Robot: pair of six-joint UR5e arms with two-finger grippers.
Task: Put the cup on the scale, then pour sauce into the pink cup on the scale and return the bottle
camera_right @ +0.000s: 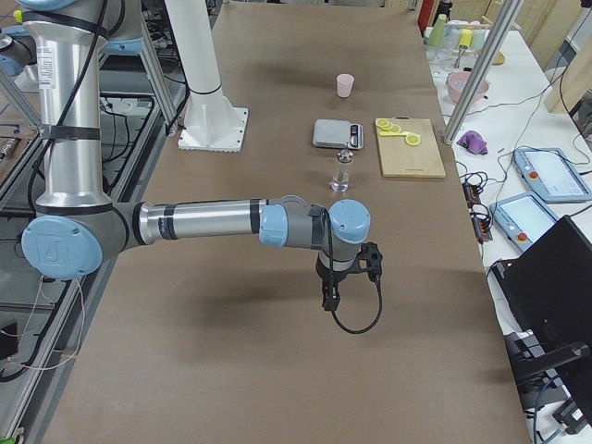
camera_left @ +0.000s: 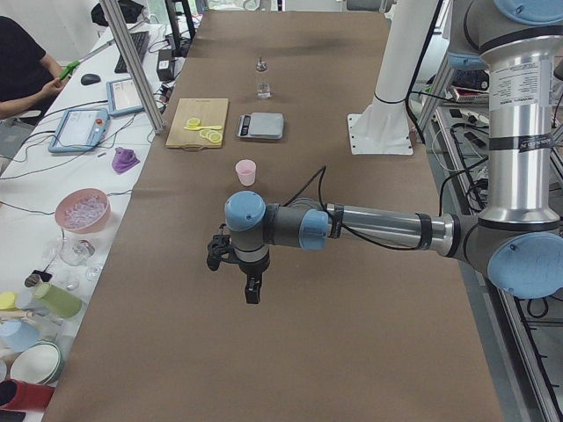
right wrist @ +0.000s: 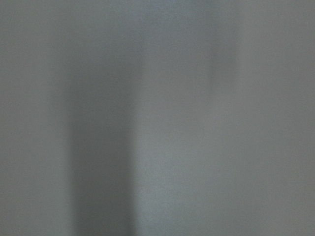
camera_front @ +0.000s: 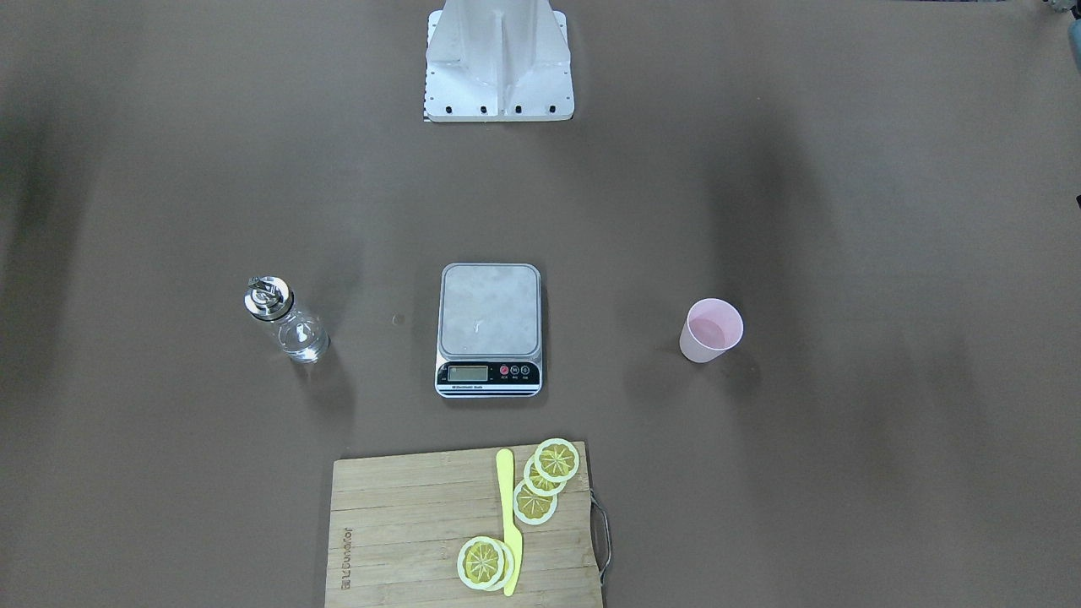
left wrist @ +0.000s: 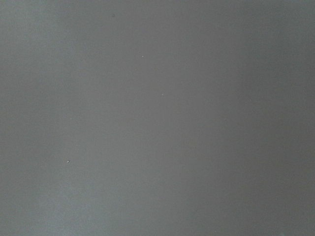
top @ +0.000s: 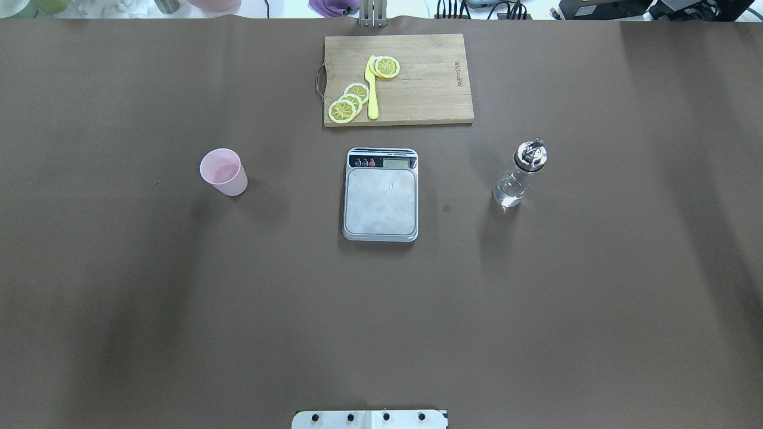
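The pale pink cup (top: 223, 171) stands upright on the brown table, left of the scale; it also shows in the front view (camera_front: 710, 329). The silver scale (top: 381, 195) sits mid-table with its platform bare. The clear glass bottle (top: 520, 174) with a chrome spout stands upright right of the scale. My left gripper (camera_left: 252, 294) hangs over bare table well short of the cup. My right gripper (camera_right: 329, 298) hangs over bare table short of the bottle. Both grippers show only in the side views, so I cannot tell whether they are open or shut. The wrist views show only blurred table surface.
A wooden cutting board (top: 398, 79) with lemon slices (top: 350, 103) and a yellow knife (top: 372, 89) lies beyond the scale. The robot's white base (camera_front: 499, 61) stands at the near edge. Benches with bowls and tablets flank the table's far side.
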